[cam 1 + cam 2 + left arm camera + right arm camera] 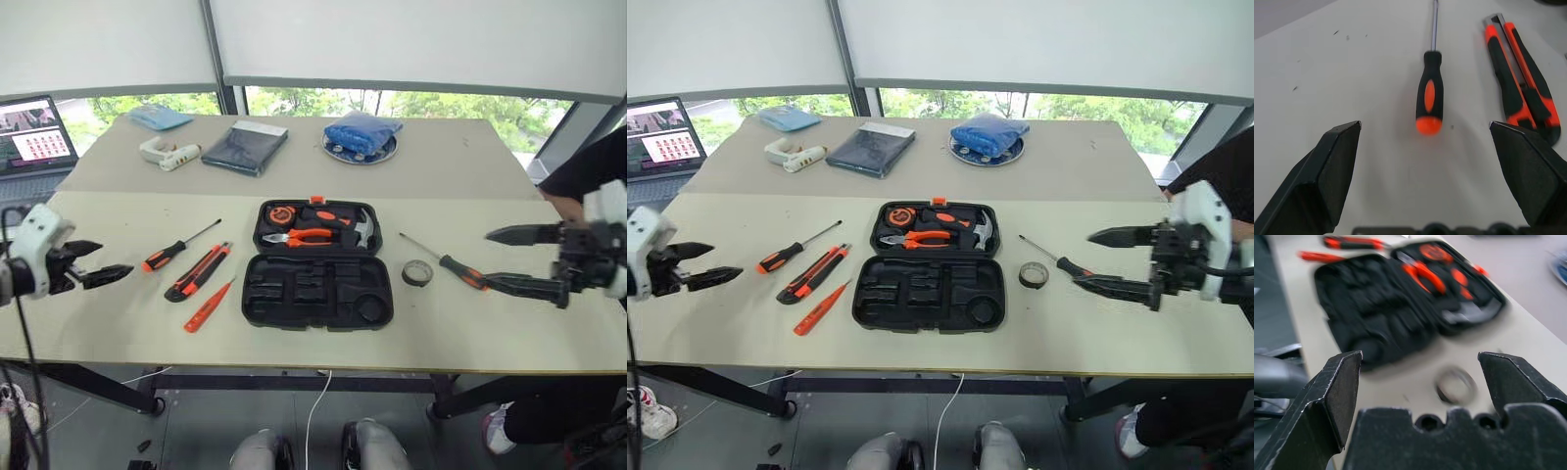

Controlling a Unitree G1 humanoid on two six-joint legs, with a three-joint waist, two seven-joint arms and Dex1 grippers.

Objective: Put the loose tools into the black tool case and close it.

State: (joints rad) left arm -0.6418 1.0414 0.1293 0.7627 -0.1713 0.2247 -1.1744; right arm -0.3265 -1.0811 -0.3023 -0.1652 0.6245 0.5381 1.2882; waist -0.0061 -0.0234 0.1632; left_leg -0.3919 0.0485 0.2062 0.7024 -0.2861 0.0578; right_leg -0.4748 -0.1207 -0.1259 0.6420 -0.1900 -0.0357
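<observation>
Getting bright, even daylight from the strip of windows [392, 103] beyond the pale, matte tabletop [118, 323], under drawn white roller blinds [411, 39]. Casting only faint, soft shadows under the open black moulded tool case [317, 291]. Showing no harsh glare on the surface. Smearing with motion blur in the right wrist view, the small black tape roll [1455, 385] turning ghostly. Staying sharp in the left wrist view on the orange-and-black screwdriver handle [1429, 98]. Bending slightly at the head views' edges.
</observation>
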